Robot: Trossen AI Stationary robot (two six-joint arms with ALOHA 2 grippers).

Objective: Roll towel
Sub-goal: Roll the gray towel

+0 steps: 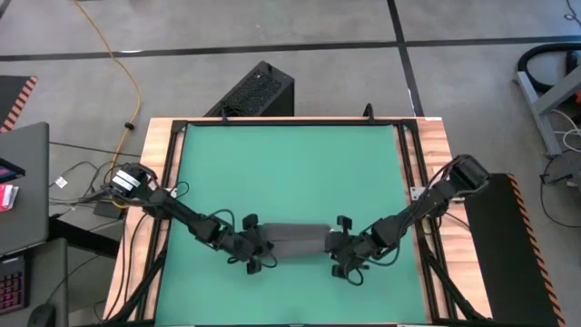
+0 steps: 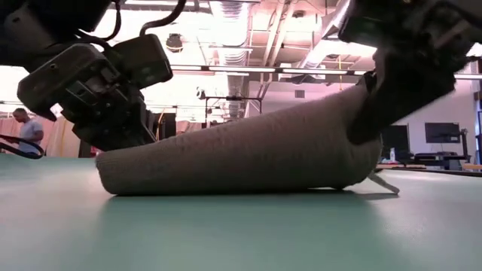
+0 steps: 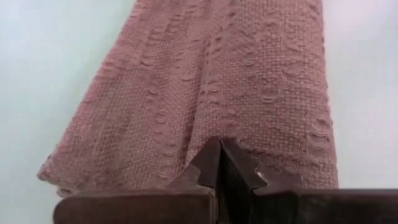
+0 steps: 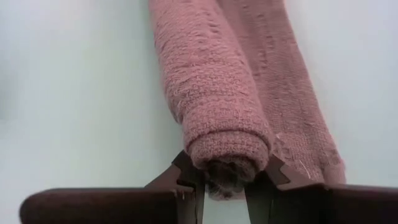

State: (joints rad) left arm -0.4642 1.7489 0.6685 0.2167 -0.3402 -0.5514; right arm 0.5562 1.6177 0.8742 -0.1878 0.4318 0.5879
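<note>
The right gripper (image 4: 224, 177) is clamped on the rolled end of the dusty pink soft cloth towel (image 4: 227, 134): its two dark fingers (image 4: 186, 174) stand on either side of the tight coil, which fills the gap between them. Just beside that coil, still touching it, lies a flatter, looser fold of the same towel, running away from the gripper alongside the roll. In the low view this end of the towel is raised at the top but still rests on the table, so the cloth slopes down toward its other end.

The left gripper (image 3: 221, 163) has its jaws pressed fully together, the two tips meeting in a point at the near edge of the towel's other end. The frames do not show whether any cloth is pinched between them. Beyond the tips the towel spreads wider and flatter, with a crease running away down its length.

From above, the towel (image 1: 292, 238) is a narrow strip stretched between the two grippers, the left gripper (image 1: 257, 245) at one end and the right gripper (image 1: 340, 245) at the other, on the green table mat (image 1: 290, 173). Past the mat is the wooden table border (image 1: 154, 145).
</note>
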